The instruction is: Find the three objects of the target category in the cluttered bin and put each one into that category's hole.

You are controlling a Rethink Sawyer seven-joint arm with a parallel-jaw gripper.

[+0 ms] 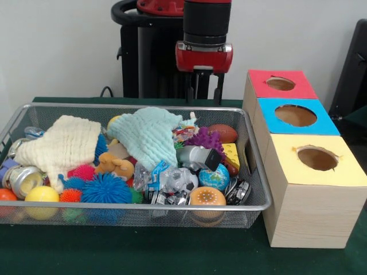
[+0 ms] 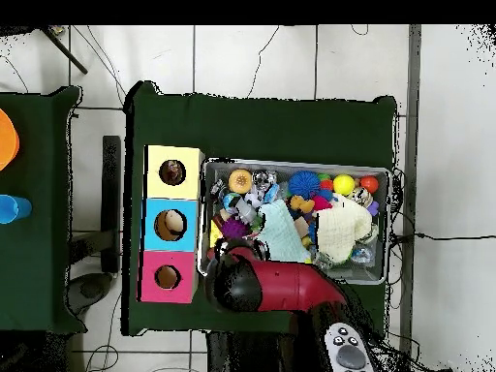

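Observation:
The silver wire-mesh bin [image 1: 143, 208] sits on the green table, full of clutter; it also shows in the overhead view [image 2: 291, 164]. One crinkled multicolour piece [image 1: 184, 134] peeks out beside the mint cloth; I cannot make out any others. The yellow-topped wooden box has its round hole [image 1: 316, 157] at the near right, and it shows in the overhead view [image 2: 172, 172] too. My gripper [image 1: 205, 91] hangs above the bin's far rim, open and empty. In the overhead view the red arm [image 2: 281, 286] covers it.
A cream cloth [image 1: 63, 143] and a mint cloth [image 1: 148, 132] lie over the clutter. Spiky balls [image 1: 106, 189], cans [image 1: 20, 179], a football [image 1: 222, 133] and a globe ball [image 1: 214, 177] fill the bin. The blue-topped box [image 1: 295, 116] and red-topped box [image 1: 280, 83] stand behind the yellow one.

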